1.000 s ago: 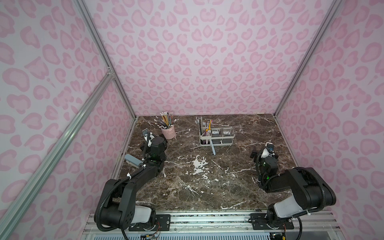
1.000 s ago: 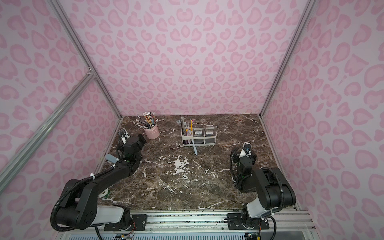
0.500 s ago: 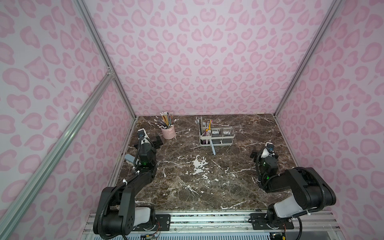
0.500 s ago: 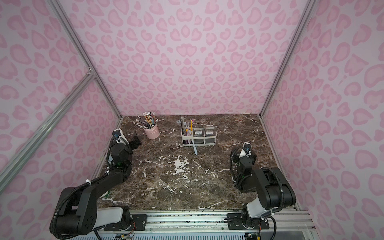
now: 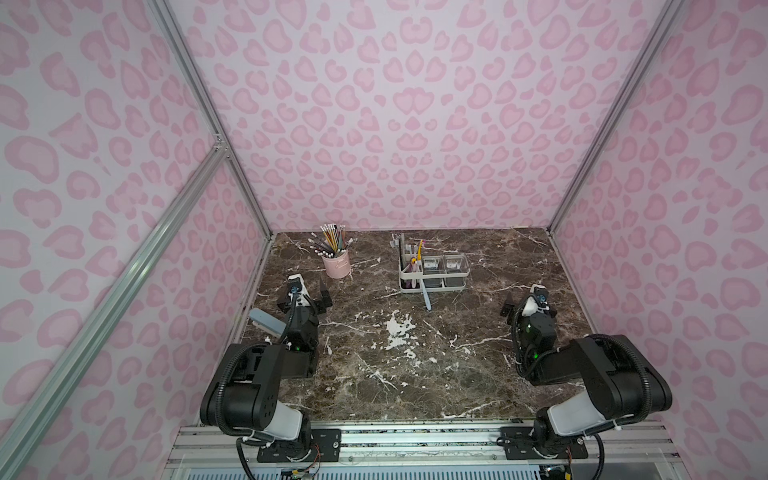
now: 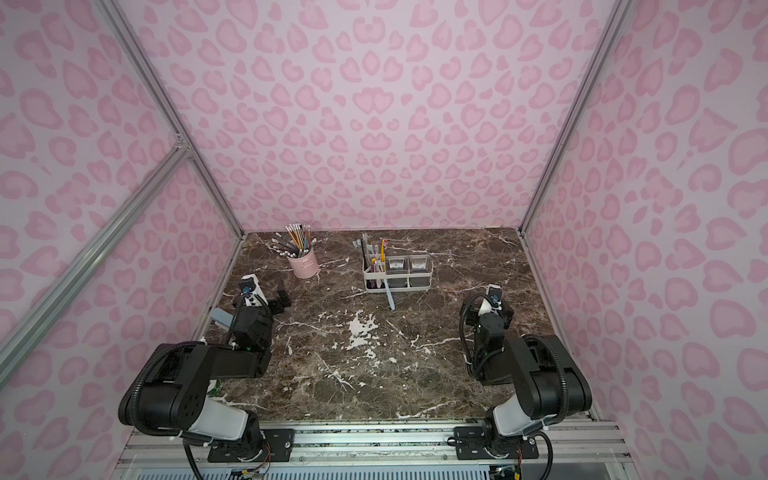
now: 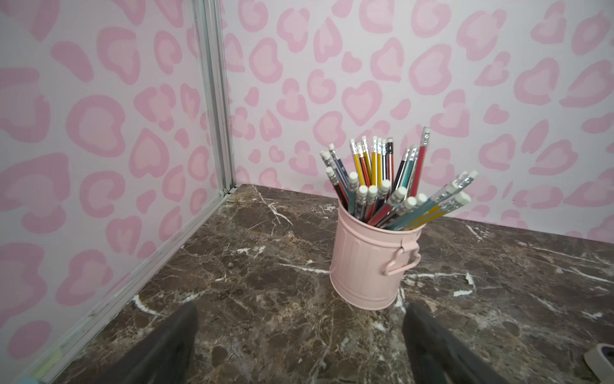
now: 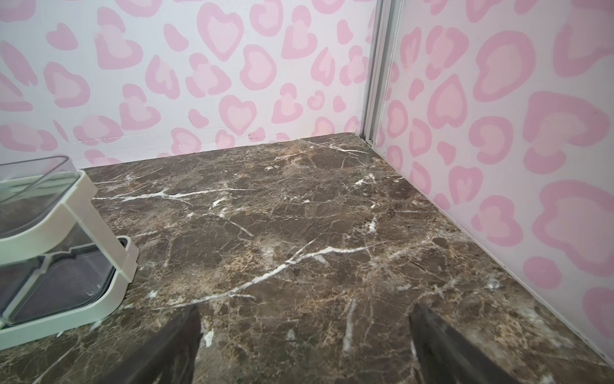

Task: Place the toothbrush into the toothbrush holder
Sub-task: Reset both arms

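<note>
Pink heart-print walls surround the marble bench [image 5: 415, 374]. A blue toothbrush [image 5: 426, 296] lies on it, one end against the front of the white toothbrush holder [image 5: 451, 289]. Left tool [image 7: 303, 308], spread, faces the pink pencil cup [image 7: 372, 262]; right tool [image 8: 305, 310], also spread, sits near the holder's cup end.

Pink heart-spotted walls [image 5: 415, 124] (aluminium corner posts [image 5: 243, 187]) enclose a dark brown marble tabletop [image 5: 415, 374]
</note>
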You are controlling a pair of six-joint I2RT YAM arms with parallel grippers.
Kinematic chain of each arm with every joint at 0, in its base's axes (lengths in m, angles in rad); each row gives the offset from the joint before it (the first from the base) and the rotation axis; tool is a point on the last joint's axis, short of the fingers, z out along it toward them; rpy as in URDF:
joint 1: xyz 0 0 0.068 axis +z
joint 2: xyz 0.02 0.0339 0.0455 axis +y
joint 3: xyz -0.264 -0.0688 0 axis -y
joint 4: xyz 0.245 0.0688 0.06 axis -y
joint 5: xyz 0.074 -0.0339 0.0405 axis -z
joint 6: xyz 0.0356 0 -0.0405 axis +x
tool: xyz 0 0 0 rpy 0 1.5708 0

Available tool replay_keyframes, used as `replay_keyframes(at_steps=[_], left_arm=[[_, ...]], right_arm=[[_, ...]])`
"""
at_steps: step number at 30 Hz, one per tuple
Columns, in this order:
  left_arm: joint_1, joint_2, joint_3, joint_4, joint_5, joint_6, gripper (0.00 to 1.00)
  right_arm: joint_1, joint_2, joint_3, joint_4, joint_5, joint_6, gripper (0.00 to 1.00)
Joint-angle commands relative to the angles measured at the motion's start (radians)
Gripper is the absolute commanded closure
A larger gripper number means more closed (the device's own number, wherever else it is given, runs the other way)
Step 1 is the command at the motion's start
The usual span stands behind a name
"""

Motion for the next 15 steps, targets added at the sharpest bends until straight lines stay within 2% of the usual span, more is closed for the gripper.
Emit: replay_keyframes(at_steps=[1,15], left_arm=[[-0.002,0.004,0.005,0.083,-0.009,0.022,0.02],[-0.003,-0.002,0.004,0.073,-0.01,0.022,0.02]], right_arm=[[-0.001,-0.001,0.011,0.041,0.008,-0.01,0.0],[-0.001,0.001,0.012,0.041,0.008,-0.01,0.0]])
